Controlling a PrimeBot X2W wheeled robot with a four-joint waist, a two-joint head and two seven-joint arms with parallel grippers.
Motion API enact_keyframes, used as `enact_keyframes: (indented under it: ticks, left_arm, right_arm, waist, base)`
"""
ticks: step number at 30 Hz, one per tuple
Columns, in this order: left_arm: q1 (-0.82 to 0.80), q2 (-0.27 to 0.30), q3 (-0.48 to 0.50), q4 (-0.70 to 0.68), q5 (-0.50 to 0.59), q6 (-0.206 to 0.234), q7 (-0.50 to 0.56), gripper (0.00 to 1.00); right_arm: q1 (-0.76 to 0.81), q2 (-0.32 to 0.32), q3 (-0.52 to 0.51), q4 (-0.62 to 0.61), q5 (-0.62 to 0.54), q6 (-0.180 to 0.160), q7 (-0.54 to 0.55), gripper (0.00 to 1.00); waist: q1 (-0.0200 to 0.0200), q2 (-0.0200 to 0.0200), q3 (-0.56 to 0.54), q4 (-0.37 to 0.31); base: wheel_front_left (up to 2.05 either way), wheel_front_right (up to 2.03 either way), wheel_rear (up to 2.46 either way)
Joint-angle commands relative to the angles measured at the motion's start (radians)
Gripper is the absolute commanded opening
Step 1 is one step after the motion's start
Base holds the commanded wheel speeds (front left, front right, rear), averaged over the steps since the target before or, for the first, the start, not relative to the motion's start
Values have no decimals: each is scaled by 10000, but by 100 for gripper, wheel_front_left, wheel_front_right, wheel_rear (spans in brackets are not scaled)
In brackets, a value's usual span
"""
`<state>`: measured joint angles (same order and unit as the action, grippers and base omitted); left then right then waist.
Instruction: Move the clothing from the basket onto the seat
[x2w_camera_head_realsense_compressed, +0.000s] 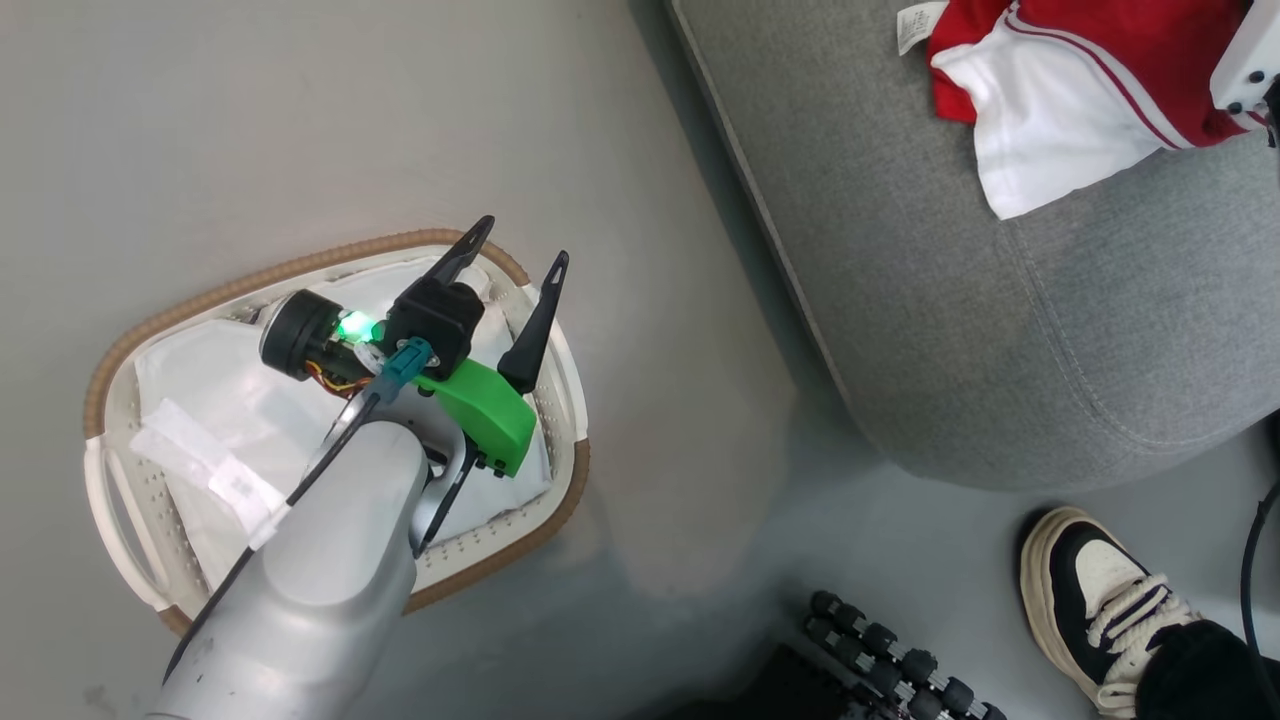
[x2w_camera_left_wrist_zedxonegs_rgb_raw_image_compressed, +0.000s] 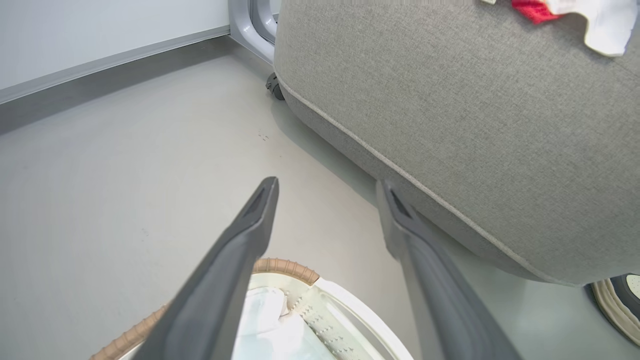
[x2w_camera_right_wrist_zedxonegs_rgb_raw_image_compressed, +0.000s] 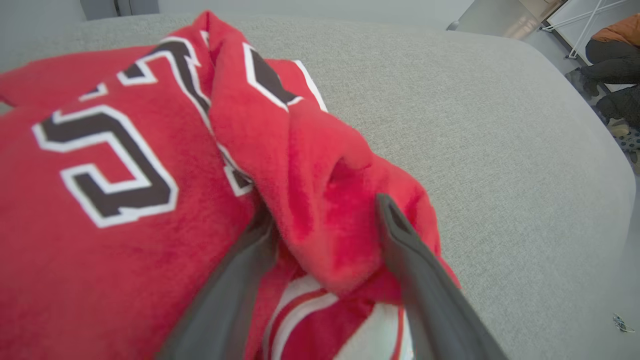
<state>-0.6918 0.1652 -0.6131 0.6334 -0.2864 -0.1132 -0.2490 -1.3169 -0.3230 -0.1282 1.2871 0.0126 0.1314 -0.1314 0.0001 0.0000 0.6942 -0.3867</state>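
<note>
The clothing (x2w_camera_head_realsense_compressed: 1070, 90) is lying on the seat (x2w_camera_head_realsense_compressed: 950, 300), a red jersey with a white panel and thin stripes, bunched near the cushion's far edge. In the right wrist view the right claw (x2w_camera_right_wrist_zedxonegs_rgb_raw_image_compressed: 325, 210) is standing released, its two dark fingers (x2w_camera_right_wrist_zedxonegs_rgb_raw_image_compressed: 420, 280) spread wide on either side of a raised red fold of the clothing (x2w_camera_right_wrist_zedxonegs_rgb_raw_image_compressed: 125, 200). The left finger is partly sinking behind the cloth, so it is hard to tell whether its pad is pressing on the fabric. Black-and-white numerals are showing to the left of the fold.

The left claw (x2w_camera_head_realsense_compressed: 525, 240) is hovering over the basket (x2w_camera_head_realsense_compressed: 100, 400), also released, fingers apart and gripping nothing. The basket is sitting on the grey floor (x2w_camera_head_realsense_compressed: 300, 120) beside the seat, with a white liner sheet (x2w_camera_head_realsense_compressed: 220, 400) lying inside it. A person's shoe (x2w_camera_head_realsense_compressed: 1090, 590) is resting on the floor near the seat's corner.
</note>
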Motion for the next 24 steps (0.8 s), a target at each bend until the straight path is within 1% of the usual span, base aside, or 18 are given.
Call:
enact_keyframes:
  ticks: [1,8,13,20,24]
  left_arm:
    - [-84,-16,24,54,-33,36,-95,100]
    - [270,-124,157,266,-223,88,-154,100]
    - [526,-209,384,358,-398,159,-169,100]
    - [1134,-259,916,169,-503,305,-175,100]
    - [1513,-307,1297,77,-509,432,-175,100]
  right_arm:
    - [246,-36,-39,32,-39,-15,42,100]
    - [669,-51,-11,36,-72,-15,16,100]
    - [1039,14,185,35,-66,-15,-205,100]
    - [1398,285,874,29,-22,-15,-632,100]
    - [1570,588,1459,-21,120,-15,-906,100]
  waist:
    - [-1,0,-215,8]
    - [-1,0,-924,67]
    - [-1,0,-1481,156]
    - [-1,0,-2266,317]
    - [-1,0,-2710,478]
  base:
    - [0,0,0]
    - [0,0,0]
    - [0,0,0]
    - [0,0,0]
    - [0,0,0]
